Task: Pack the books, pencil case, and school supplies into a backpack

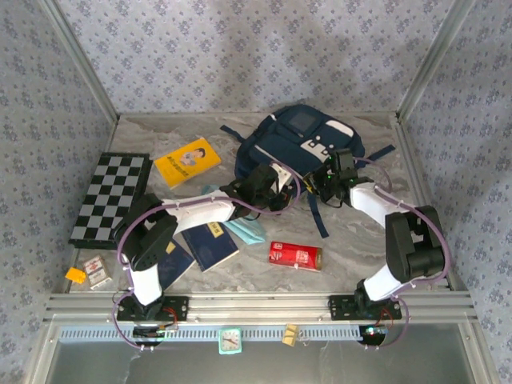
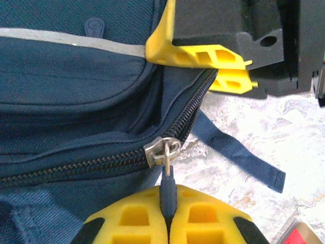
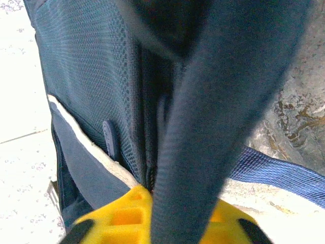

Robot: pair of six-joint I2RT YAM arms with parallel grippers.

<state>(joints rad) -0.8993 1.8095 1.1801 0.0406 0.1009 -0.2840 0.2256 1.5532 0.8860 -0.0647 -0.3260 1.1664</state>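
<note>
Marbled tabletop (image 1: pixel 352 240) bears the navy backpack (image 1: pixel 296 136), left tool (image 2: pixel 167 203) pinching its zipper pull (image 2: pixel 166 184), right tool (image 3: pixel 177 203) clamping its fabric.

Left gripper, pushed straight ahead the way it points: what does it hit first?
Shut on the zipper pull, the left gripper would first meet the metal slider just ahead, then probably the backpack fabric behind it.
</note>
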